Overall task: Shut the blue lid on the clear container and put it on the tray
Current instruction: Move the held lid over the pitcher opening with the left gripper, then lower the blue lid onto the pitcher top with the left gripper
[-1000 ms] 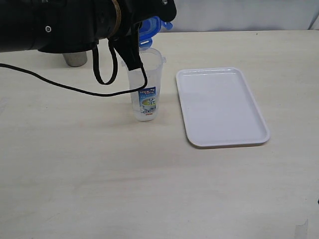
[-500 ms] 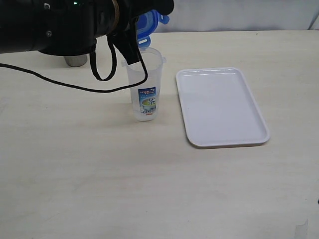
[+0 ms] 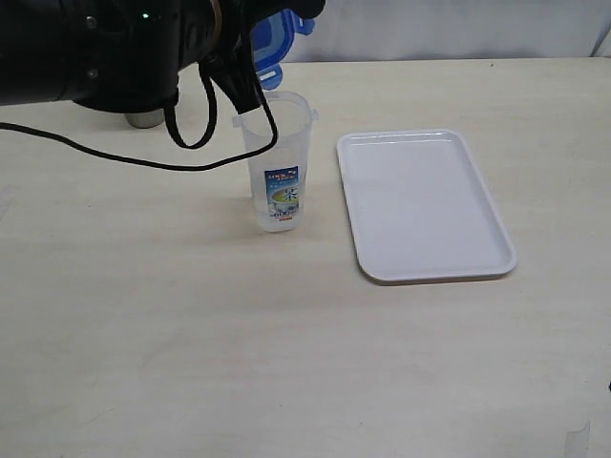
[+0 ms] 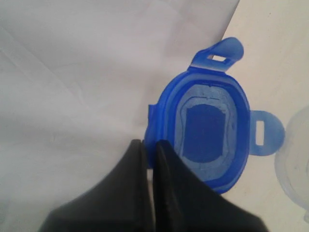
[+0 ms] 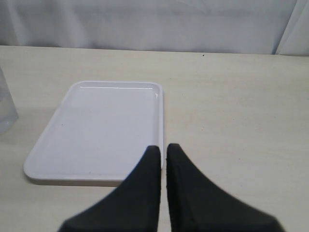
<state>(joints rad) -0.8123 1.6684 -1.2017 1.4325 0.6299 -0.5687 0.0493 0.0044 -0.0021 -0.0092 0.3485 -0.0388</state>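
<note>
The blue lid (image 3: 274, 38) hangs in the air just above and behind the clear container's (image 3: 278, 160) open mouth. My left gripper (image 4: 149, 143) is shut on the lid's edge. The left wrist view shows the lid's (image 4: 208, 134) underside, with two flaps sticking out and the container's rim (image 4: 295, 155) beside it. The container stands upright on the table, left of the white tray (image 3: 434, 135), its blue-and-white label facing forward. My right gripper (image 5: 163, 147) is shut on nothing, well away from the tray, off to the front right. It is out of the exterior view.
A steel cup (image 3: 143, 119) stands at the back left, mostly hidden behind my left arm (image 3: 105, 48). A black cable (image 3: 115, 162) from that arm loops down over the table and in front of the container. A white curtain backs the table.
My left gripper has lifted the blue lid slightly up and to the left above the container. The container, the tray and the right arm have not moved.
</note>
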